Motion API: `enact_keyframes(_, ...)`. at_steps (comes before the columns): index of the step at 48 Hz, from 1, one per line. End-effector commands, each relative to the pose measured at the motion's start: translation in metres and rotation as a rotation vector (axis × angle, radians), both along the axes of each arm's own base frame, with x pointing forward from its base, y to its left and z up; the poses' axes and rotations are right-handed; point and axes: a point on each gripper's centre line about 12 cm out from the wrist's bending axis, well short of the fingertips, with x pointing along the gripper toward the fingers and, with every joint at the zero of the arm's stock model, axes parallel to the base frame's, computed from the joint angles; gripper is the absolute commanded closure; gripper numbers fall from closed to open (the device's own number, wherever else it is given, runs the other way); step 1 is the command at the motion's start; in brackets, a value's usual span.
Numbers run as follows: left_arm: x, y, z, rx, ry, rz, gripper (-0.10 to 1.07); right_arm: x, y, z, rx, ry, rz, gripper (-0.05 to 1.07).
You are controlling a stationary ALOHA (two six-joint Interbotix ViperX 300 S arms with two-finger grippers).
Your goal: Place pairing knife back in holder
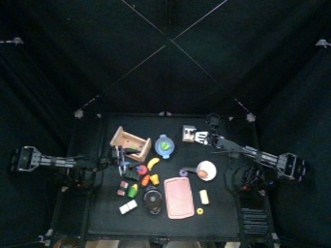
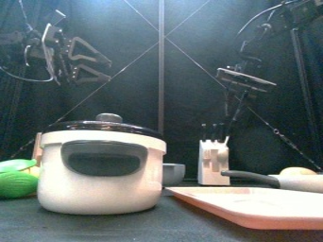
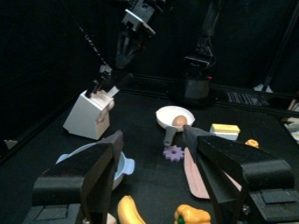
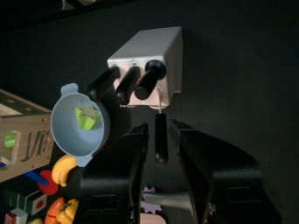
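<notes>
The right arm [image 1: 246, 155] reaches in from its side toward the table's far part, its claw [image 4: 162, 149] with jaws parted around a slim dark handle. The left arm [image 1: 52, 162] rests at its own side, its claw [image 3: 158, 171] spread wide.

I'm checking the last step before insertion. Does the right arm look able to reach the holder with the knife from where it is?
Probably yes. The right gripper hangs just above the holder, the knife between its jaws pointing toward it, and nothing lies between them.
</notes>
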Motion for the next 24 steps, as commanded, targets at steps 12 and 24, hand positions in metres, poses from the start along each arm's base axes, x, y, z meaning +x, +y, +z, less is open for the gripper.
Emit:
enact_keyframes(12, 0.002, 0.001, 0.005, 0.003, -0.015, 0.003, 0.05, -0.020, 0.030, 0.010, -0.030, -0.112, 0.080, 0.48)
enact_keyframes(24, 0.002, 0.001, 0.005, 0.002, -0.015, 0.004, 0.05, -0.008, 0.034, 0.000, -0.027, -0.186, 0.137, 0.73)
